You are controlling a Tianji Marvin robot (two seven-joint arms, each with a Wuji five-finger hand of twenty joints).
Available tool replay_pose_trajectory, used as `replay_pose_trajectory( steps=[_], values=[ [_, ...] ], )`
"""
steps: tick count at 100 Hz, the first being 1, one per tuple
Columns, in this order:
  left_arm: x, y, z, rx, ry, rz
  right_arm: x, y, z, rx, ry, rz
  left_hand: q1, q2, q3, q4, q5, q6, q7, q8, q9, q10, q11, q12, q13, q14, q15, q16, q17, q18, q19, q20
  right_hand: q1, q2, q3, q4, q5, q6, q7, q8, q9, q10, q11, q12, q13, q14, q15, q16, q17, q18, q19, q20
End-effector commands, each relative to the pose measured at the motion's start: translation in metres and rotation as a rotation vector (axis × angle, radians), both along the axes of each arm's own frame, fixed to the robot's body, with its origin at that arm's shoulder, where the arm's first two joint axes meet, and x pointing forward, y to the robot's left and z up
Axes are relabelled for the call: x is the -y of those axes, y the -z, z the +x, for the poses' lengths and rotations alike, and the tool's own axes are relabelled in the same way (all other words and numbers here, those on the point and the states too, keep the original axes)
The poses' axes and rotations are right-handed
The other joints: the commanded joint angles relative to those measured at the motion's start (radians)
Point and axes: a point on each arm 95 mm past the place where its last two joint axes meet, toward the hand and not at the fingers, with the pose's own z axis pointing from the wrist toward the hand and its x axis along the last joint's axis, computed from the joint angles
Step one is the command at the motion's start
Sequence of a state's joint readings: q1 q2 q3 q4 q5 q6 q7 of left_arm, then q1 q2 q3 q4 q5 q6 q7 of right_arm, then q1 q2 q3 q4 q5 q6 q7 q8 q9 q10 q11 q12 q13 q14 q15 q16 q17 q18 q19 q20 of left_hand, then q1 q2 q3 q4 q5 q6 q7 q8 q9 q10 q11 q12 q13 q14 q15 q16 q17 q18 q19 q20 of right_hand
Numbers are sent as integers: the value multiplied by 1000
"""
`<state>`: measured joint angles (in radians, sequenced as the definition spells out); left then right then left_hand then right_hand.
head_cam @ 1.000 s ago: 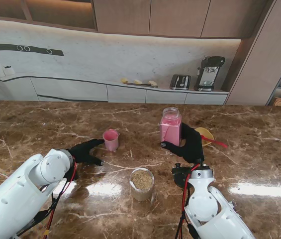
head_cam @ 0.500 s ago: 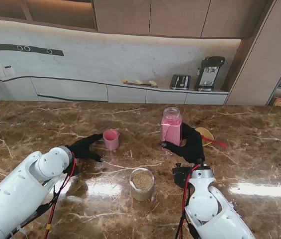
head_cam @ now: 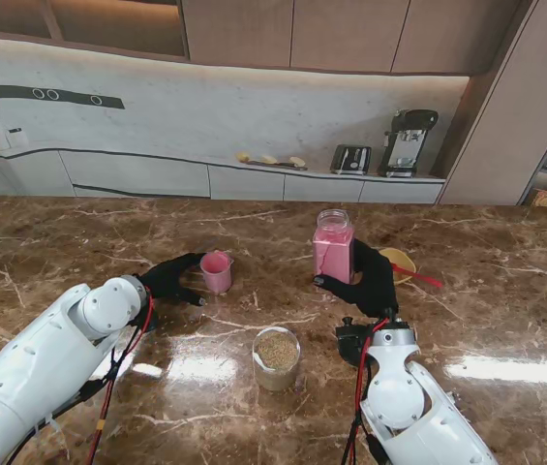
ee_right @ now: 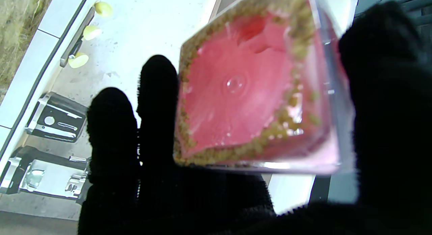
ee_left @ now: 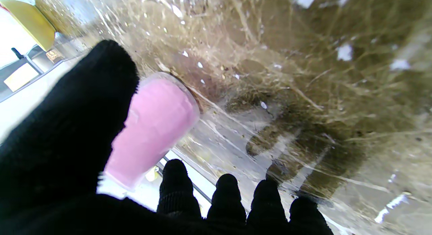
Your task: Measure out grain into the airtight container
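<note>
The left robot hand has crept right and a little farther across the desk, closing on the small pink cup. Its open fingers, which a second ago were already close, now reach just beside the cup's left side.

Layout on the table, stand view. A measuring cup stood left of centre, with the left hand just beside it on its left. A container was held above the table right of centre, the right hand against its near right side. A grain-filled glass stood nearest, between the two arms. A bowl lay right of the container.
</note>
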<state>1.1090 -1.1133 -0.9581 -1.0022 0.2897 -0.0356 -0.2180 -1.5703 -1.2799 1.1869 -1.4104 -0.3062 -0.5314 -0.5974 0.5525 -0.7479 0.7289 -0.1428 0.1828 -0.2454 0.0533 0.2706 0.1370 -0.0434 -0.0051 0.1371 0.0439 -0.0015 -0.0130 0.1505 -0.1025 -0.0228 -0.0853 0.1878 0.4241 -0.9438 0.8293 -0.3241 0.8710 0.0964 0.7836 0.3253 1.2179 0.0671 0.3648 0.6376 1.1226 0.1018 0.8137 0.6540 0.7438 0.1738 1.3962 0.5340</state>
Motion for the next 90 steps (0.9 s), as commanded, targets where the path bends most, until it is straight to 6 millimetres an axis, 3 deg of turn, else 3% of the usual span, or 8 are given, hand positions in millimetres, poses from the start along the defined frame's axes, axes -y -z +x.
replay_pose_trajectory(
  steps=[1,43,90],
  values=[
    [8,10,-2,-30,10,-10,-1,5,-1,-23,-2,-4,-36,-45,18,-29,-26,-58,24,25,-27,-8,-8,12,-11,15,3,-1,63,88,89,20,356,156,343,72,117,-355,150,7,78,-148,101,42,44,-107,47,0,6,-26,20,17],
    [18,25,4,-45,20,-72,-2,7,0,-46,-5,-15,-34,-62,33,-32,-27,-73,212,124,-26,-8,-5,28,-13,14,-2,-28,65,81,80,-11,357,158,342,72,117,-355,150,7,79,-147,102,42,43,-107,46,-2,6,-25,20,17],
    [39,44,9,-64,-17,-154,-3,11,3,-64,-15,-21,-38,-66,48,-33,-19,-66,274,137,-24,-6,-3,36,-15,11,-5,-49,67,74,66,-87,359,162,340,72,115,-350,152,7,80,-155,105,44,43,-106,52,-1,3,-24,23,18]
  ],
)
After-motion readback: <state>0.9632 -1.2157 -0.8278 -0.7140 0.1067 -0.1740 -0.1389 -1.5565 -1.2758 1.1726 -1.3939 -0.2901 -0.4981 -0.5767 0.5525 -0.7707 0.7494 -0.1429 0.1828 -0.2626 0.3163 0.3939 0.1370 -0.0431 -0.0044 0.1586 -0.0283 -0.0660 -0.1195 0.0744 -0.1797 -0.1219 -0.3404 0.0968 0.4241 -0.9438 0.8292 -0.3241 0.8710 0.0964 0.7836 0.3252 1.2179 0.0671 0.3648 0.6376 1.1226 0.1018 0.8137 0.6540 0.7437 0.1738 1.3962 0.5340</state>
